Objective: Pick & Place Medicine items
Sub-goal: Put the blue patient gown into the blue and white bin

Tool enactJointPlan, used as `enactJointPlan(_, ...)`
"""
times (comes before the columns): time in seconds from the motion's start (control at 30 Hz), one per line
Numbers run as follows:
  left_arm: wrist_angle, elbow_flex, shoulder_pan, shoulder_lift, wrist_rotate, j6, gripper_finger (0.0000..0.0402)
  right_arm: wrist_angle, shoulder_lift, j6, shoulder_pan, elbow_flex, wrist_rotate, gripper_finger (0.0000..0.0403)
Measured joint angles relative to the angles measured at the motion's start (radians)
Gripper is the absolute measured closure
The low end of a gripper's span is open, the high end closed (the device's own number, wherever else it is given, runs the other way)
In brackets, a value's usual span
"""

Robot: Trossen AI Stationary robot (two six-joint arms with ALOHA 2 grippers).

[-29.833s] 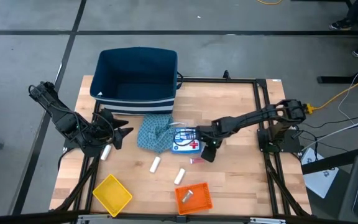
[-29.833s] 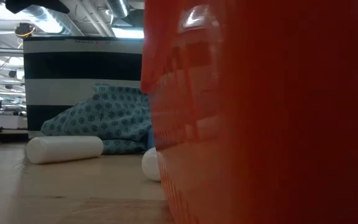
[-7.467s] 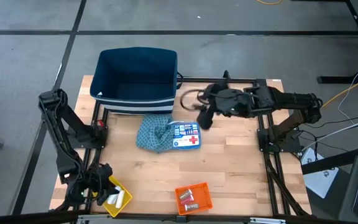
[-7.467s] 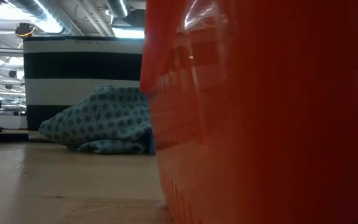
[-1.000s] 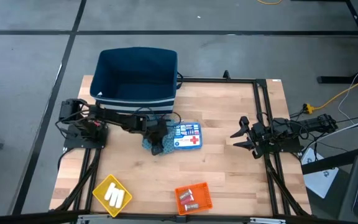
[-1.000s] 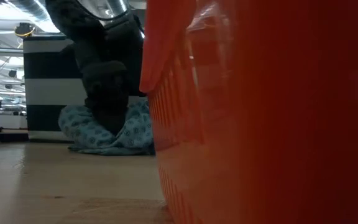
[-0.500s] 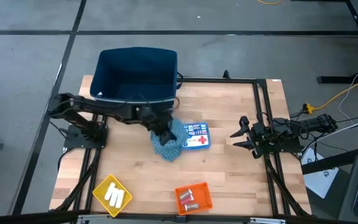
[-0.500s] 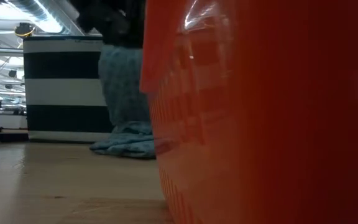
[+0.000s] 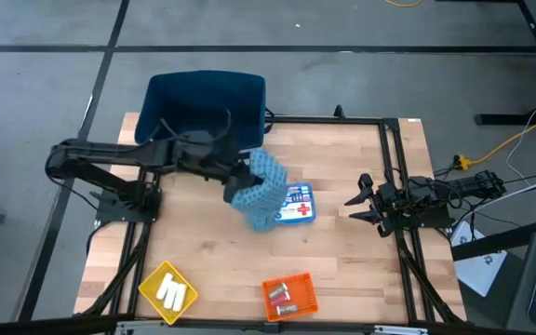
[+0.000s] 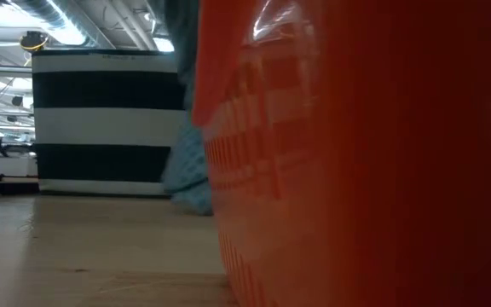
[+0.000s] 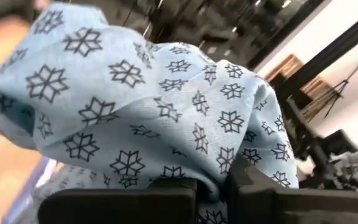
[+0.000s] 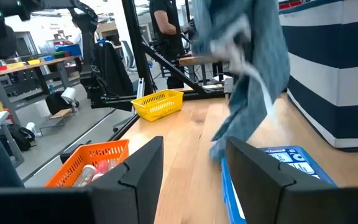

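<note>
Teal cloth (image 9: pixel 261 191) now hangs clenched in my left gripper (image 9: pixel 241 180), up off the wooden worktop (image 9: pixel 342 251); a moment ago it still trailed on the boards, and a second back it lay bunched against the box. From my left wrist I see its patterned folds pinched between my two fingers (image 11: pixel 123 202). That lift uncovers the blue-and-white box with the red cross (image 9: pixel 294 205), which lies flat near the middle of the worktop, its left edge just under the hanging tail of the cloth. I judge the box to be the one medicine item left loose.

Nearest the front edge, the orange tray (image 9: pixel 289 295) already holds several small pieces, and the yellow tray (image 9: pixel 167 291) at the front left corner holds white cylinders (image 9: pixel 169 293).

My right gripper (image 9: pixel 355 207) waits at the right edge, fingers spread and empty, facing the box; its wrist view shows the box (image 12: pixel 278 168) just ahead with the cloth (image 12: pixel 244 68) dangling over it. That tail could snag the box if I swing sideways too low.

Farthest off, the navy striped bin (image 9: pixel 203 116) stands at the back edge, behind my left arm.
</note>
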Motion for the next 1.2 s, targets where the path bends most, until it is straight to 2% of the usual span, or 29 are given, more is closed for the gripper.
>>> enactJointPlan(0.27,-0.019,0.246,0.003,-0.004,-0.009,0.199,0.0390,0.000,0.000,0.000,0.000,0.000,0.000,0.0227)
enactJointPlan(0.4,-0.156,0.392,0.016,-0.003,-0.030,0.311,0.0390,0.000,0.000,0.000,0.000,0.000,0.000,0.0227)
enactJointPlan(0.57,-0.330,0.587,0.017,-0.004,-0.173,0.500,0.0390,0.000,0.000,0.000,0.000,0.000,0.000,0.0227)
enactJointPlan(0.93,-0.476,0.936,0.017,-0.005,-0.375,0.831,0.0391,0.000,0.000,0.000,0.000,0.000,0.000,0.0227)
enactJointPlan(1.07,-0.599,1.022,0.017,-0.005,-0.500,0.876,0.0391,0.000,0.000,0.000,0.000,0.000,0.000,0.0227)
enactJointPlan(1.2,-0.760,1.049,0.017,-0.016,-0.641,0.818,0.0392,0.000,0.000,0.000,0.000,0.000,0.000,0.0227)
